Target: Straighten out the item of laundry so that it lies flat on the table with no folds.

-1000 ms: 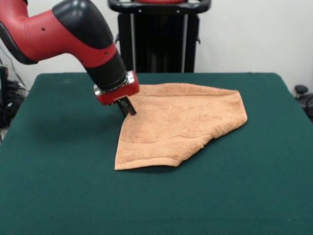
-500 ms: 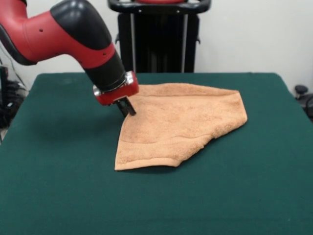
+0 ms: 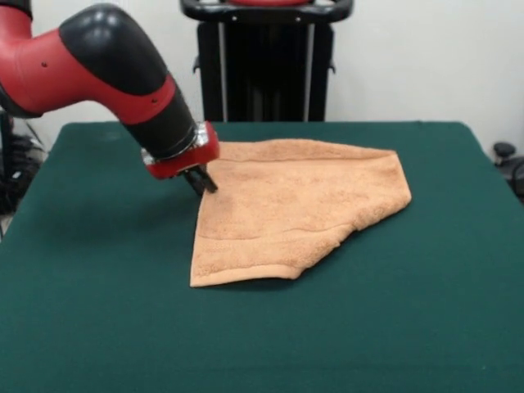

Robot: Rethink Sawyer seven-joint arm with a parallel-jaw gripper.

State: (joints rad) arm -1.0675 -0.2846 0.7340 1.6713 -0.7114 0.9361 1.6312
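The item of laundry [image 3: 295,205], a light orange-tan towel, lies on the green table [image 3: 98,311] a little right of centre. It is folded over on itself into a lopsided shape, with a slanted edge on its near right side and a ribbed band along its near edge. My gripper [image 3: 202,183] comes down from the upper left on the red and black arm. Its dark fingers are pressed together on the towel's left edge, near the far corner. The cloth under the fold is hidden.
Green table surface extends on all sides of the towel, widest at the left and front. A black stand [image 3: 266,61] rises behind the far edge. Dark cables [image 3: 12,164] sit off the left side and a small black object [image 3: 503,151] off the right.
The arm has swung left, carrying the gripper with it. The whole towel has shifted a little to the left along with it.
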